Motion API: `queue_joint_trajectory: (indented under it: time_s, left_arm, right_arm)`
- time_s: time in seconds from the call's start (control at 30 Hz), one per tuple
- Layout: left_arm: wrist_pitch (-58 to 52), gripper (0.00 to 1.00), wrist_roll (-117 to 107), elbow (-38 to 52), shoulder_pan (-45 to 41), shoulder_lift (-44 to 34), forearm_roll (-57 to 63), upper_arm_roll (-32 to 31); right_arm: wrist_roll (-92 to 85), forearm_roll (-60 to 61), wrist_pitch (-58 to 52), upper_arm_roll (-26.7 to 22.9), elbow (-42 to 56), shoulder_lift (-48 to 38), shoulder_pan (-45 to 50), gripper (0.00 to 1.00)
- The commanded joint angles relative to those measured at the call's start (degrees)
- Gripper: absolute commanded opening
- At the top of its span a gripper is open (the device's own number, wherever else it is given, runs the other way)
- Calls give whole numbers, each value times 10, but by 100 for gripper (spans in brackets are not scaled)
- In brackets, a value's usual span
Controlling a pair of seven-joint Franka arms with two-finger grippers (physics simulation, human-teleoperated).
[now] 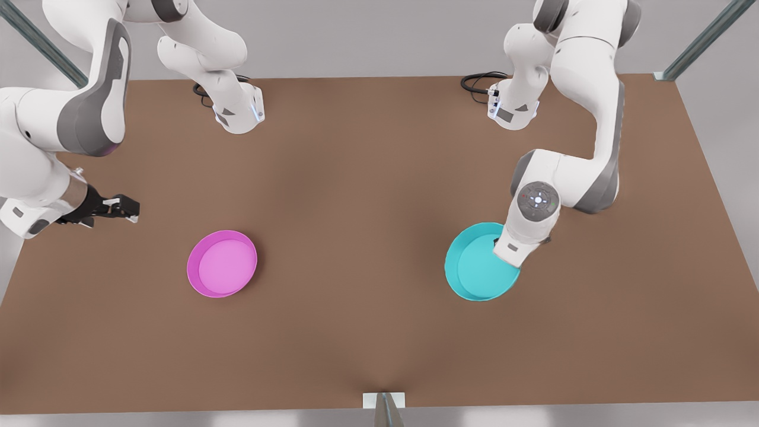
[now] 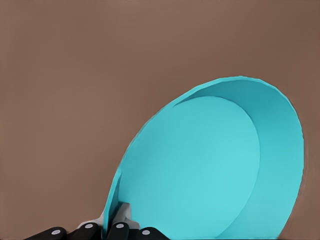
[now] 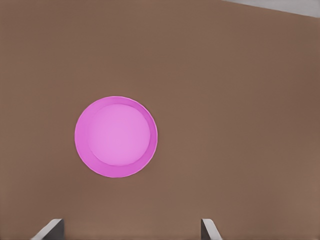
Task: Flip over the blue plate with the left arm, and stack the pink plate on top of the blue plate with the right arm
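A: Where does the blue plate (image 1: pixel 477 267) lie, and what holds it?

B: It sits on the desk (image 1: pixel 367 196) toward the front view's right, hollow side up, its rim raised on the gripper's side. The left gripper (image 2: pixel 112 227) pinches that rim: in the left wrist view the fingers (image 2: pixel 121 214) close on the wall, one inside and one outside. In the front view the grip falls at about 3 o'clock on the plate, under the left arm (image 1: pixel 536 219).

A: Which relation governs the flip?

B: The plate's body extends away from the fingers toward 9 o'clock, so, as a judgement, the turn pivots about the far rim, which looks to rest on the desk.

A: And the pink plate (image 1: pixel 222 264)?

B: It lies flat, hollow side up, well apart at 9 o'clock from the blue one. The right gripper (image 1: pixel 121 207) waits above the desk at about 10 o'clock from it, fingers (image 3: pixel 50 229) spread and empty.
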Motion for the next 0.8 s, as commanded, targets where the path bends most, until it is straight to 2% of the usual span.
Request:
queue_joint_trajectory:
  time_s: [0.0,0.13,0.5,0.67,0.77]
  left_arm:
    - [1,21,-4,4,0,1,55,0]
    - [-40,21,-41,41,-62,-1,168,1]
    - [-128,21,-163,42,-229,5,401,0]
    - [-158,21,-251,40,-300,27,520,1]
    - [-193,21,-320,41,-345,88,595,2]
  right_arm:
    - [0,0,0,-1,0,0,0,100]
    - [1,-1,0,-1,0,0,0,100]
    - [-2,-1,1,-4,-1,5,-4,100]
    - [-3,0,1,-3,-3,6,-16,100]
    - [-2,-1,1,-3,-2,6,-16,100]
